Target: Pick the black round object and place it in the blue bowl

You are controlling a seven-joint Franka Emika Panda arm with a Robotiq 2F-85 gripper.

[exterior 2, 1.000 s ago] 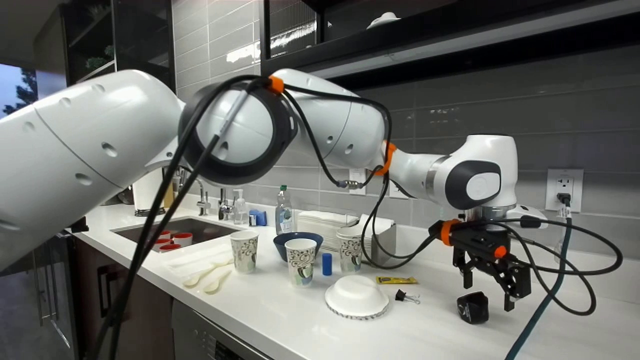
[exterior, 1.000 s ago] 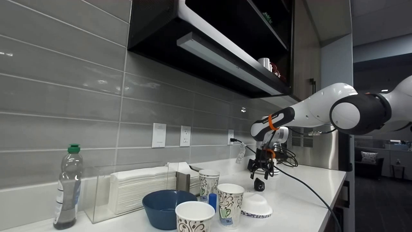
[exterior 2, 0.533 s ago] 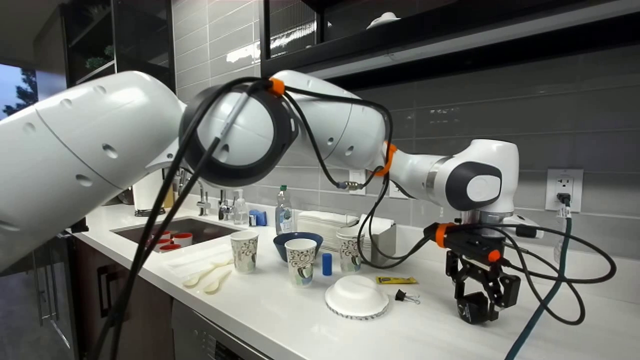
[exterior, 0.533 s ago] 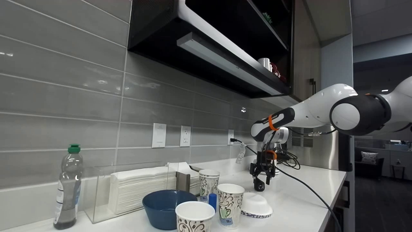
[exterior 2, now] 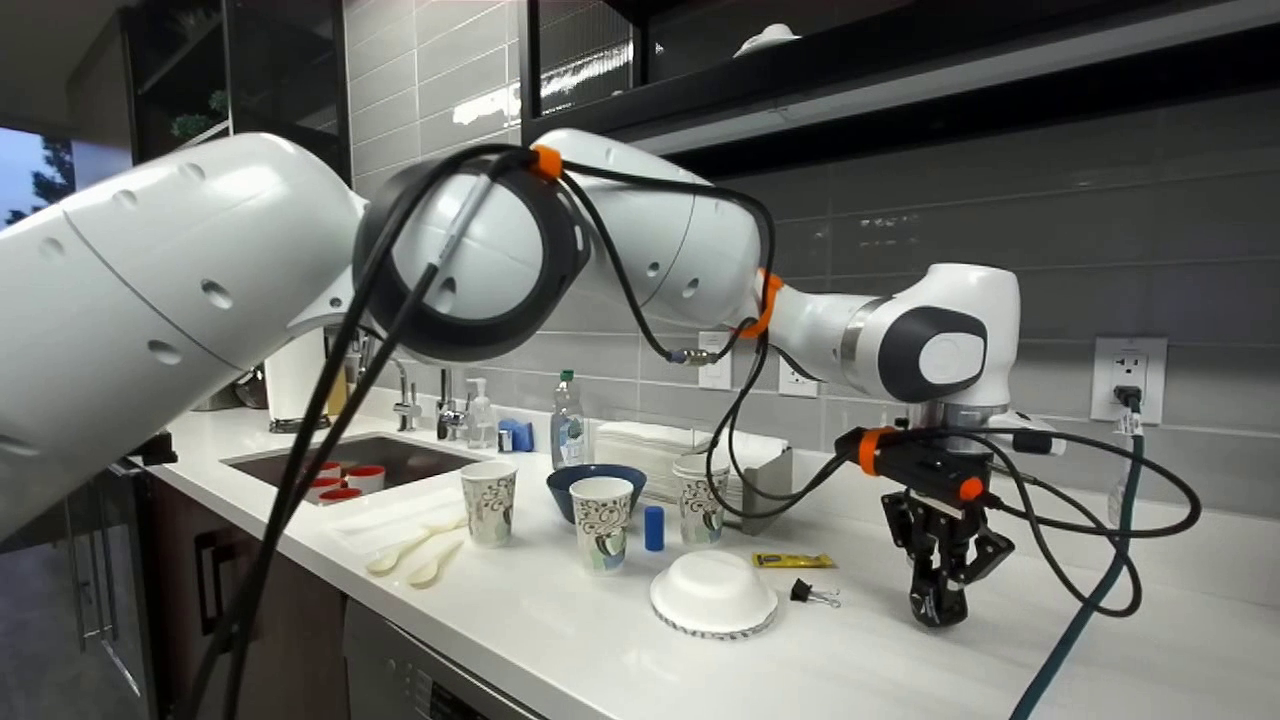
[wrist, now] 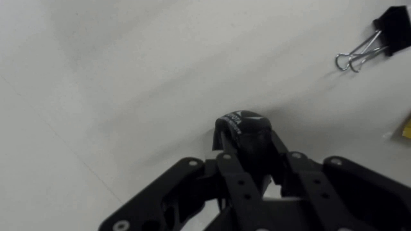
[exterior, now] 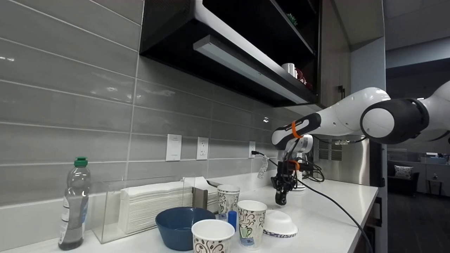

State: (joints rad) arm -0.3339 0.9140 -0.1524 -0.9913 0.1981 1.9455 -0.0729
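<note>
The black round object (wrist: pixel 255 123), with white lettering on top, sits pinched between both fingers (wrist: pixel 278 142) in the wrist view. My gripper (exterior 2: pixel 938 590) is shut on it and points downward at the far end of the counter. The object looks slightly raised off the white surface in both exterior views. Its sides are partly covered by the fingers. Well away from the gripper stands the blue bowl (exterior: pixel 170 233), beyond the paper cups. In an exterior view a cup hides part of the bowl's wall (exterior 2: pixel 557 497).
Patterned paper cups (exterior: pixel 252 225) and a blue cylinder (exterior 2: pixel 653 528) crowd the bowl. Between them and the gripper lie an upturned white ribbed dish (exterior 2: pixel 713 590), a binder clip (wrist: pixel 395 30) and a yellow packet (exterior 2: pixel 793 561). A napkin holder (exterior: pixel 154 207) backs the bowl.
The open jaws came down around the black round object and closed on it. Since then gripper and object have risen a little and shifted slightly toward the bowl side.
</note>
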